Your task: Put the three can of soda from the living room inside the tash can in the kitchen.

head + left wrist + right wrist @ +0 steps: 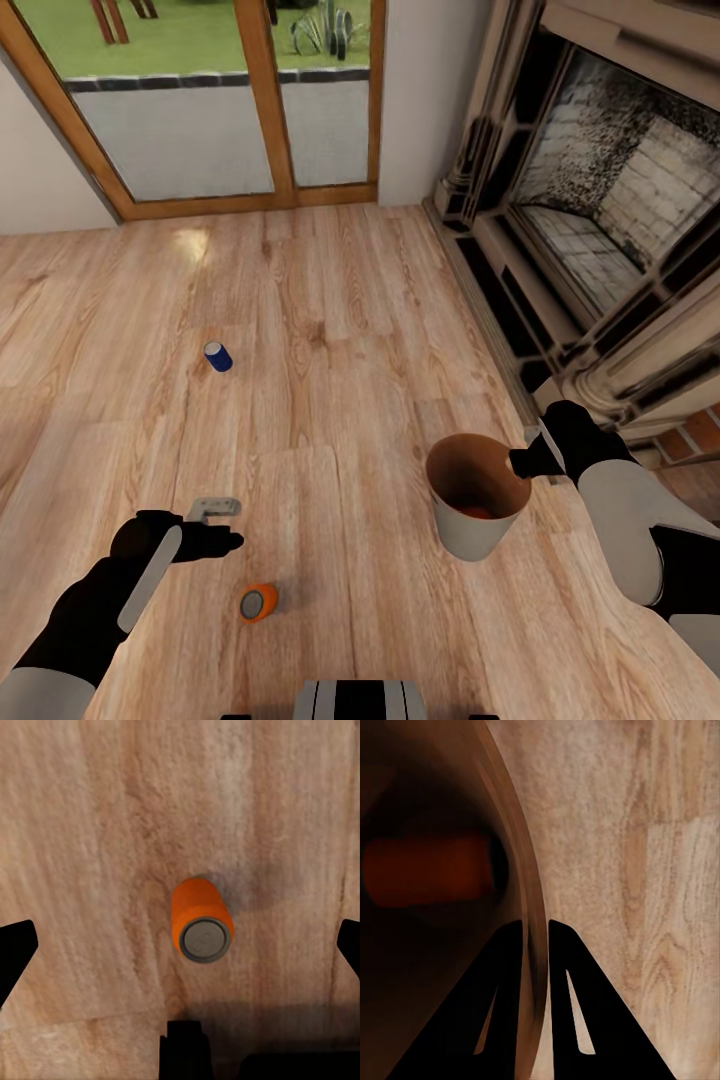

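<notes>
Orange can (258,602) on floor — label perhaps blank, blurred.

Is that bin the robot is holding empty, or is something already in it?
Not empty. An orange can lies at the bottom of the trash can, whose rim the right gripper pinches.

My bin (478,520), pale grey outside and orange-brown inside, hangs tilted at four o'clock with one orange can (427,870) lying at its bottom. A second orange can (258,602) stands upright at seven o'clock. The dark blue can (218,356) stands at nine o'clock.
</notes>
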Robot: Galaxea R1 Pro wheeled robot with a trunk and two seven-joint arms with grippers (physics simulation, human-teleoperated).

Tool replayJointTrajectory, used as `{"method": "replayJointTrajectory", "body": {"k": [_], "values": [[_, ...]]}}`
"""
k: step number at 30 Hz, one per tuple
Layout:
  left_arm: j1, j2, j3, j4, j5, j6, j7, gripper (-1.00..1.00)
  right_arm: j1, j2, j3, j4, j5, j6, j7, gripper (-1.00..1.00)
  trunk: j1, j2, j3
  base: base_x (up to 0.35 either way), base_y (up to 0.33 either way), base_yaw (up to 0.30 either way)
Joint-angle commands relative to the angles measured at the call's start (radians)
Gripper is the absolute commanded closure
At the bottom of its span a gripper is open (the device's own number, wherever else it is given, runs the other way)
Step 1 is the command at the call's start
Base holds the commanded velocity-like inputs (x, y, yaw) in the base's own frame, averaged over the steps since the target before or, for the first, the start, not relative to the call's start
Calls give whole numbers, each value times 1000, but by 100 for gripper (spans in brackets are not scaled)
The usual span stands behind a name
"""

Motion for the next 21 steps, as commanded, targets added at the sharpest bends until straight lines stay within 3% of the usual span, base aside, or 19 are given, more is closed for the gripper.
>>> {"method": "replayJointTrajectory", "body": {"k": [1,6,9,11,18,21], "values": [[0,0,0,1,1,0,0,-100,0,0,-2,1,-13,2,4,100,0,0,0,4,0,0],[-1,-10,1,26,-2,4,5,-100,-1,1,1,3,-10,2,4,100,0,0,0,2,0,0],[-2,-47,-1,130,-6,3,8,-100,-4,1,9,8,5,2,4,100,0,0,0,0,0,0],[-11,-77,-3,252,-5,-4,8,-100,-25,3,12,28,17,2,4,100,0,0,0,0,0,0],[-25,-101,1,421,-2,-90,2,-100,-112,-10,27,136,32,2,3,100,0,0,0,0,0,0],[-40,-107,4,500,0,-135,1,-100,-150,-12,39,183,80,2,-19,100,0,0,0,0,0,0]]}}
